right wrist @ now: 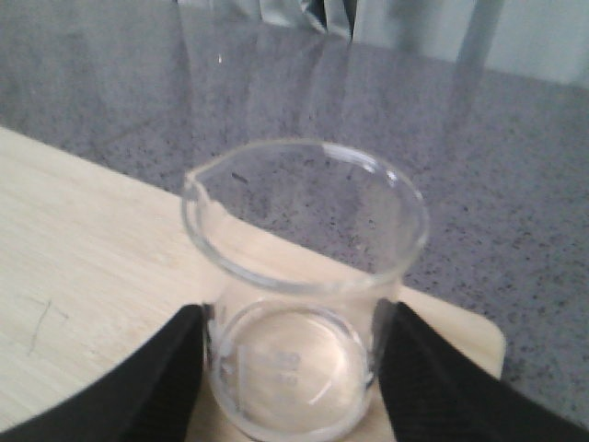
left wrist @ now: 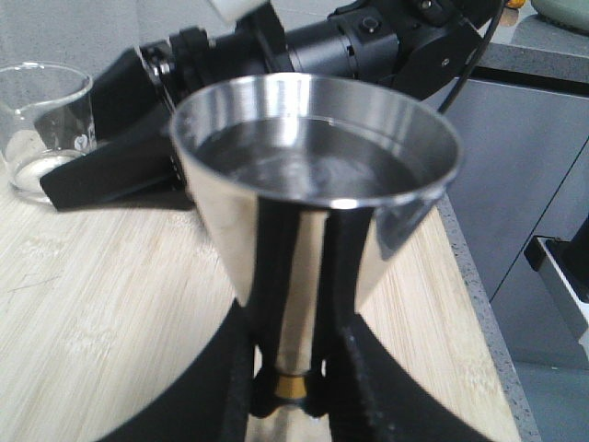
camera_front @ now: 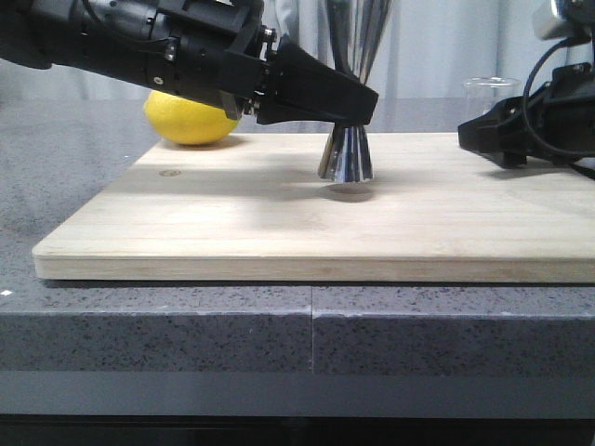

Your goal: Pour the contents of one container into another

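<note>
The steel jigger (camera_front: 346, 156) is upright over the middle of the wooden board (camera_front: 232, 232), and a small shadow lies just under its base. My left gripper (camera_front: 358, 107) is shut on its narrow waist, the fingers clamping at the gold band (left wrist: 293, 385). The jigger's upper cup (left wrist: 313, 166) looks empty. The glass beaker (right wrist: 304, 276) stands on the board's far right corner and looks empty. My right gripper (right wrist: 293, 368) is around its lower part, with a finger against each side. In the front view the beaker (camera_front: 491, 93) shows behind that gripper (camera_front: 469, 135).
A yellow lemon (camera_front: 191, 119) lies at the board's back left, behind my left arm. Grey speckled countertop (right wrist: 368, 110) surrounds the board. The board's rounded corner (right wrist: 479, 331) is just beyond the beaker. My right arm (left wrist: 368, 46) is to the right of the jigger.
</note>
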